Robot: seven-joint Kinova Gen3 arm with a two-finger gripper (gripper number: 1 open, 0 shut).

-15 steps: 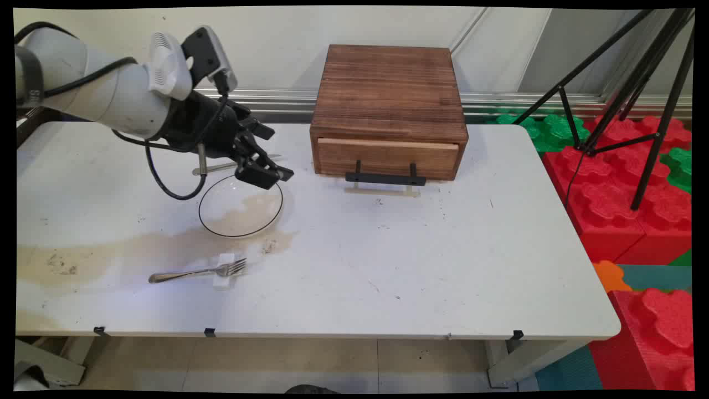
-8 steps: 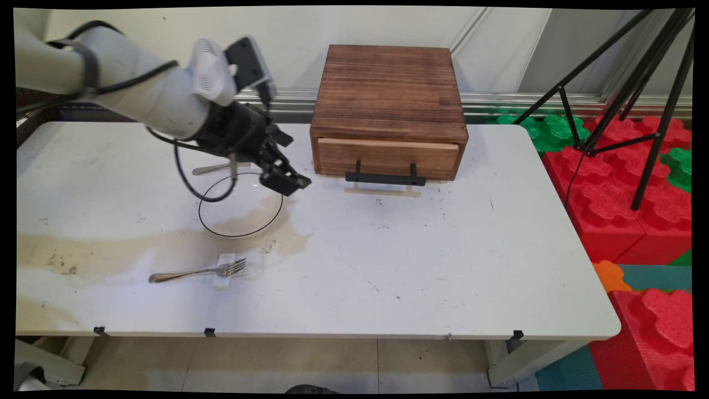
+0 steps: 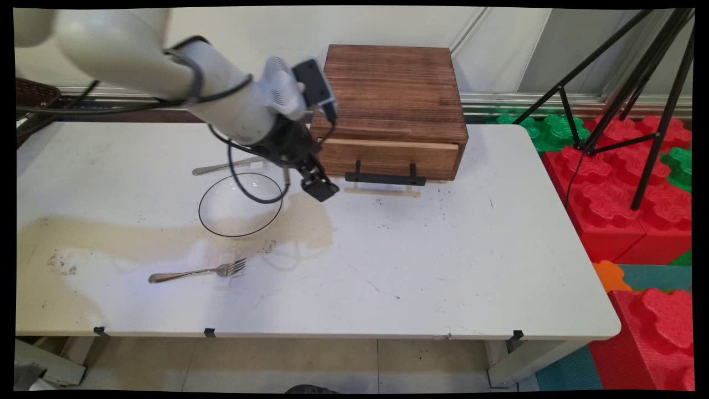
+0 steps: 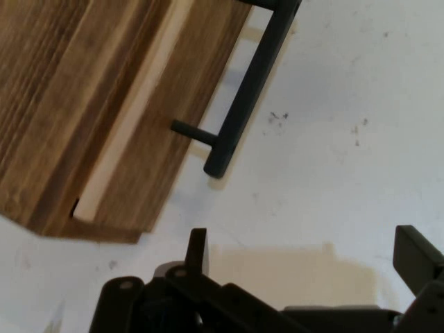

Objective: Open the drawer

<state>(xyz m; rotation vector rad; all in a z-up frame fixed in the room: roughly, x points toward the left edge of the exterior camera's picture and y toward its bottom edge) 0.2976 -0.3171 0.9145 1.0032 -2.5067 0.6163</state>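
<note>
Gripper [image 3: 320, 190] fingers [image 4: 197, 251] are seen spread wide apart with nothing between them, hung well above the white table [image 3: 415, 260] right by the left end of the wooden drawer box [image 3: 389, 105], close to its black bar handle [image 3: 385, 178] but not touching it. A white plate with a dark rim [image 3: 241, 205] is set just to the gripper's left, with a knife [image 3: 224, 165] laid behind it. A fork [image 3: 198, 271] is laid nearer the front edge, and black tripod legs [image 3: 626, 83] plus red and green foam blocks [image 3: 637, 183] are parked off to the right.
</note>
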